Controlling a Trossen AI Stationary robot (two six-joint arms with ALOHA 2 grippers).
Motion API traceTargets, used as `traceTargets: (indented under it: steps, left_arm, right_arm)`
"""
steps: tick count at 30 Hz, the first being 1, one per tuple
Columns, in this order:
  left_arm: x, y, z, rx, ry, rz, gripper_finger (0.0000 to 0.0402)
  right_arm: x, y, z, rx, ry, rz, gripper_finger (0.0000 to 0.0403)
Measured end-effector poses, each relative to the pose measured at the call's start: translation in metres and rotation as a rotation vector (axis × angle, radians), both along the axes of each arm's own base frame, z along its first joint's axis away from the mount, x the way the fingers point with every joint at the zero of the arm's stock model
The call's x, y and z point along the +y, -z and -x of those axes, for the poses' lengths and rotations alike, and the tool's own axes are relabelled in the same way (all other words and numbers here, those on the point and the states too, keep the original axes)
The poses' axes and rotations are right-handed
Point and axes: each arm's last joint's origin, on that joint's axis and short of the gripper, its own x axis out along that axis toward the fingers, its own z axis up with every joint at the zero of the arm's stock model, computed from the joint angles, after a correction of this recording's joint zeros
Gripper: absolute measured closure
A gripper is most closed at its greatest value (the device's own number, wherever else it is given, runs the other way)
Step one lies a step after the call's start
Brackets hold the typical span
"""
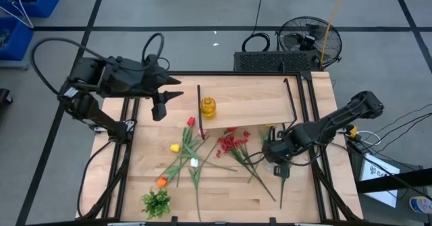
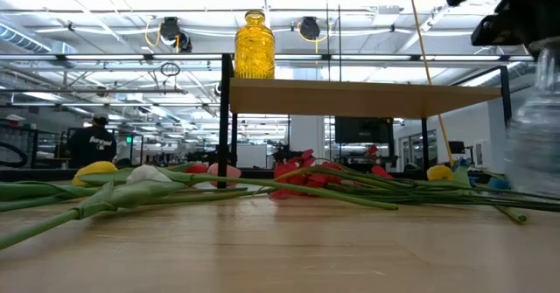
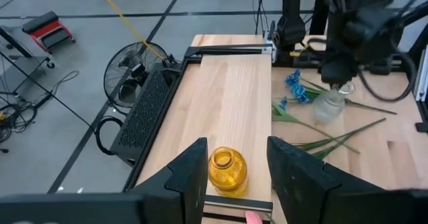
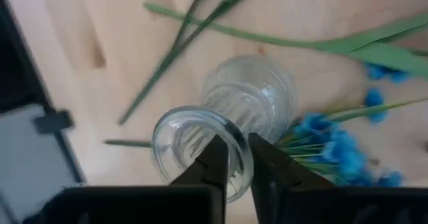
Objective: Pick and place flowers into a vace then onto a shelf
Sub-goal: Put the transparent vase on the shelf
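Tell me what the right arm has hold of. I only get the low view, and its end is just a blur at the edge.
Observer: The right gripper has its fingers pinched on the rim of the clear glass vase.
Operator: Give me what lies around that vase.
Observer: The blue blossoms lie on the table right beside it, and loose green stems lie on its other side.
Operator: Now place the left arm.
Observer: The left gripper hangs open just off the end of the shelf where the yellow vase stands, and it holds nothing.
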Motion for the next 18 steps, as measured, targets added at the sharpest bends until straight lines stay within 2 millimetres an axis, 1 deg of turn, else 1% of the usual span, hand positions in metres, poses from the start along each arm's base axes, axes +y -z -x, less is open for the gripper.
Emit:
traceTargets:
  steps: [4,7,10,12,15,17,18]
  left_arm:
    - [0.000,0.000,0.000,0.005,0.010,-0.017,0.0241]
    - [0.000,0.000,0.000,0.006,0.013,-0.022,0.0241]
    - [0.000,0.000,0.000,0.009,0.019,-0.032,0.0241]
    - [0.000,0.000,0.000,0.011,0.024,-0.039,0.0241]
    - [0.000,0.000,0.000,0.008,0.023,-0.037,0.0241]
    - [0.000,-0.001,0.000,0.003,0.022,-0.036,0.0241]
    - [0.000,-0.001,0.000,0.003,0.022,-0.036,0.0241]
  right_arm:
    - [-0.006,-0.016,0.011,-0.053,0.037,-0.026,0.0380]
    - [-0.009,-0.038,0.018,-0.116,0.067,-0.048,0.0380]
    - [-0.018,-0.068,0.022,-0.227,0.110,-0.030,0.0380]
    - [-0.027,-0.091,0.022,-0.344,0.190,0.009,0.0380]
    - [-0.042,-0.128,0.026,-0.505,0.307,0.013,0.0380]
    - [-0.053,-0.150,0.033,-0.565,0.389,0.019,0.0380]
    - [-0.060,-0.157,0.038,-0.563,0.438,0.023,0.0381]
